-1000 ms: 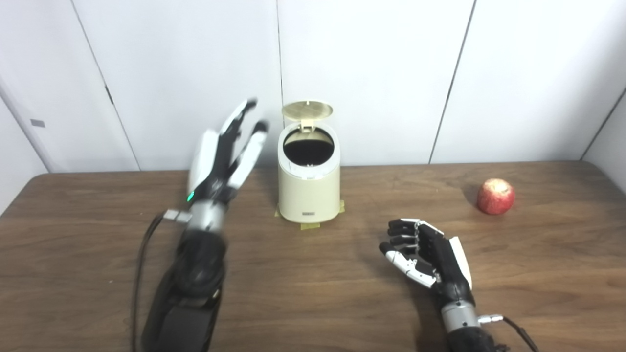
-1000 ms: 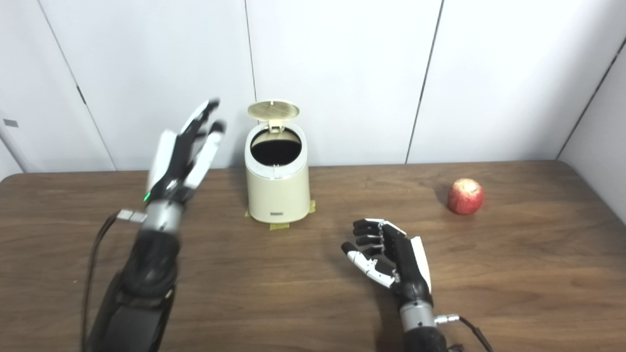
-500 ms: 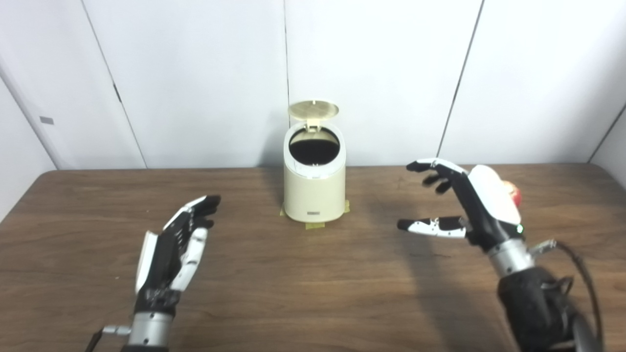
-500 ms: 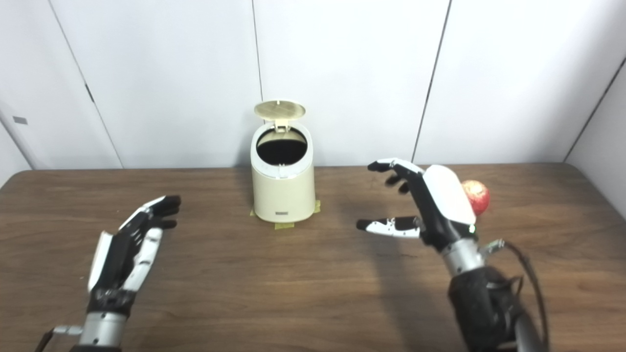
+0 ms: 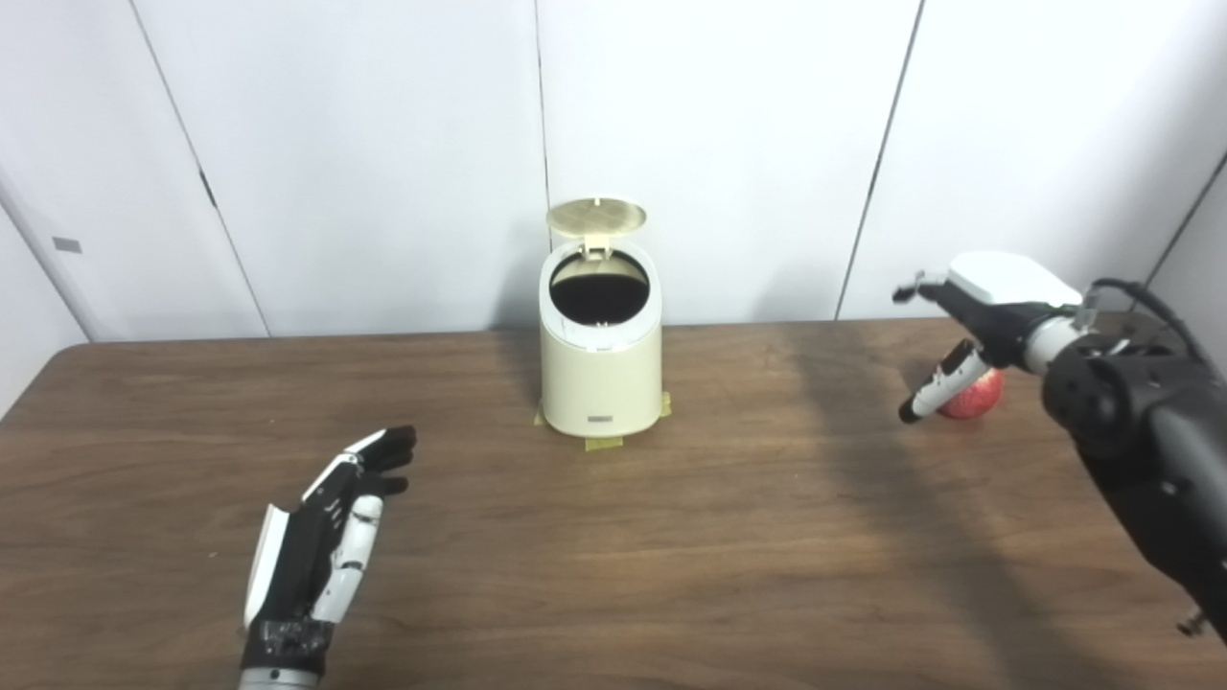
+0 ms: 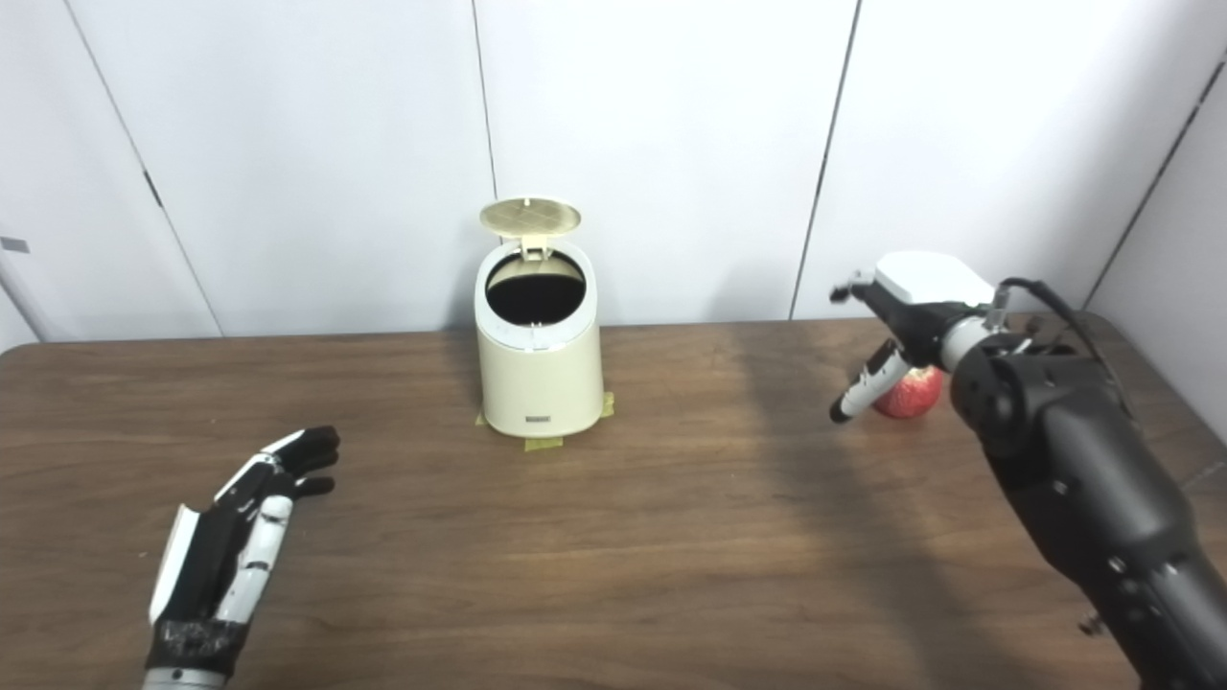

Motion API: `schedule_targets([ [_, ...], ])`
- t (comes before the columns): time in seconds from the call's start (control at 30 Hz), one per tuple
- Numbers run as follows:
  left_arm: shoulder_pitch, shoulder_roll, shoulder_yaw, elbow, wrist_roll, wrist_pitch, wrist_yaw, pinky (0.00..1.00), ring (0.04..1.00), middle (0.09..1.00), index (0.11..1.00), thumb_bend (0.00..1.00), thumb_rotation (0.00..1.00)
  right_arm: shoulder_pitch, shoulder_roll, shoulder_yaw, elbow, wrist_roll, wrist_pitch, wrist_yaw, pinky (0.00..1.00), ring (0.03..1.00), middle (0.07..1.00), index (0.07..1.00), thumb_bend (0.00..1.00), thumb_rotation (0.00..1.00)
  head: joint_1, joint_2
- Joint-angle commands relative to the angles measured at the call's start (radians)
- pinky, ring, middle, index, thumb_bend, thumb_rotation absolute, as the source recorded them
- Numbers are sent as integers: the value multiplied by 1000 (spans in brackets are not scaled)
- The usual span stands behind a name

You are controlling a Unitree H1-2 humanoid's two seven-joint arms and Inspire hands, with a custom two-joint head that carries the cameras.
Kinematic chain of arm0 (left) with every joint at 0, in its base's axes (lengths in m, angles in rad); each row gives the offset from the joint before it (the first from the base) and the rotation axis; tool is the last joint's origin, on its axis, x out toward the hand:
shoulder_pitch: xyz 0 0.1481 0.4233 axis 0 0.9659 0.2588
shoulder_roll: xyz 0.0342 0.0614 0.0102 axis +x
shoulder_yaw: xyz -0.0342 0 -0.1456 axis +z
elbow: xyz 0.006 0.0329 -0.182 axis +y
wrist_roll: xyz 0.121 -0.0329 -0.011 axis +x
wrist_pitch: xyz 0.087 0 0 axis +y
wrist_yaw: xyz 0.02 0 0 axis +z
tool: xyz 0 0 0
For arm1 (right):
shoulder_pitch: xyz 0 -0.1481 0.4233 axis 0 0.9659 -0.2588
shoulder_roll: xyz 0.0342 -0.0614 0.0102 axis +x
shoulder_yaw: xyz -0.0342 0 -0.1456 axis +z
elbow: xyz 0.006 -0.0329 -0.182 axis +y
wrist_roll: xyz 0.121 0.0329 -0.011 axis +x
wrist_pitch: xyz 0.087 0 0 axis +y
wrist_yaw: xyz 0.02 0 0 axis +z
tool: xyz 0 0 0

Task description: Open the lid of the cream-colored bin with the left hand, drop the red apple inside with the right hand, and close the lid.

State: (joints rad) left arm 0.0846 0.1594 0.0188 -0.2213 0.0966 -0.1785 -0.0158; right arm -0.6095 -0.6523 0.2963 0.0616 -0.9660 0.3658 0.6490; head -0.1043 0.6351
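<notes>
At about 7 o'clock on the brown wooden table (image 5: 671, 575), nearest the camera, the robot's left hand (image 5: 321, 541) is held well above the surface, palm turned inward, its black-and-white fingers (image 5: 383, 448) stretched forward and lying close together, holding nothing. It stays well apart from everything on the tabletop.

Farther back, near 12 o'clock, the cream-colored bin (image 5: 601, 369) stands upright on strips of yellowish tape (image 5: 606, 442) stuck to the wood. Its round lid (image 5: 596, 216) is tipped up on the rear hinge, leaving the dark mouth of the bin fully exposed.

At roughly 2 o'clock, the right arm (image 6: 1083, 479) reaches in from the lower right corner, black-sleeved and raised above the table. The right hand (image 6: 911, 307) hovers over the red apple (image 6: 911, 393), its white back facing up. Its thumb (image 6: 863, 383) points down and to the left in front of the fruit, while the other fingers extend leftward above; they are spread apart and close on nothing. Whether any fingertip touches the apple cannot be told from either view. The apple rests on the table, well to the right of the bin, partly hidden behind the hand.

White wall panels (image 5: 719, 144) with dark seams close off the scene behind the table.
</notes>
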Motion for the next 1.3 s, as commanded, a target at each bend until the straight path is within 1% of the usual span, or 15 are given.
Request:
schedule_targets([
  [0.0,-28,2,9,-29,-2,-35,4,740,812,817,794,180,816,-95,-39,10,54,-36,-14,-2,648,927,956,863,1000,311,-1,1],
  [0.07,-31,-2,12,-28,-12,-34,4,744,810,813,790,177,801,-121,-37,21,129,-26,-18,-13,644,929,967,866,1000,305,2,4],
  [0.17,-33,-12,9,-34,-5,-26,8,747,812,813,787,179,794,-121,-29,10,198,-1,-22,-56,604,915,972,863,1000,265,12,5],
  [0.23,-34,-20,4,-40,11,-28,12,726,804,811,784,172,796,-116,-27,7,238,14,-40,-92,597,872,959,857,1000,277,13,7],
  [0.3,-33,-27,-1,-43,24,-34,16,714,800,812,784,179,798,-114,-25,10,264,27,-48,-108,609,870,946,850,1000,283,12,8],
  [0.43,-31,-35,-2,-41,35,-41,23,727,806,818,794,199,842,-127,-10,30,282,29,-2,-62,628,895,947,859,956,232,19,13],
  [0.63,-23,-49,-10,-63,65,-21,34,720,803,813,787,217,859,-152,-8,66,340,25,18,-45,604,887,951,846,945,199,22,15],
  [0.73,-19,-52,-11,-70,60,-14,34,719,806,816,792,214,875,-157,-9,72,363,31,13,-58,608,871,936,826,944,177,24,11],
  [0.9,-19,-55,-10,-60,56,-24,41,725,807,817,789,210,870,-158,-17,89,355,34,7,-29,548,793,905,805,951,183,33,-1],
  [1.03,-19,-53,-15,-52,78,-33,51,715,799,812,784,200,842,-159,-18,91,397,54,-30,-68,549,752,875,810,941,198,36,-3],
  [1.13,-20,-50,-17,-45,93,-36,58,702,793,806,780,180,802,-159,-23,96,433,66,-79,-118,577,739,830,795,900,125,37,2],
  [1.17,-20,-49,-18,-44,95,-34,59,702,792,805,780,176,796,-158,-26,106,438,54,-86,-135,555,701,784,780,880,100,38,0],
  [1.2,-20,-48,-19,-43,97,-33,59,701,792,805,780,173,791,-158,-27,113,440,46,-90,-147,498,633,723,755,854,75,38,0],
  [1.23,-20,-48,-20,-43,103,-32,60,701,792,805,780,172,787,-150,-21,111,450,33,-89,-205,478,610,702,747,845,66,39,2],
  [1.27,-19,-48,-20,-44,106,-30,61,701,792,804,779,173,786,-141,-13,104,461,26,-84,-267,404,516,562,634,689,33,39,2],
])
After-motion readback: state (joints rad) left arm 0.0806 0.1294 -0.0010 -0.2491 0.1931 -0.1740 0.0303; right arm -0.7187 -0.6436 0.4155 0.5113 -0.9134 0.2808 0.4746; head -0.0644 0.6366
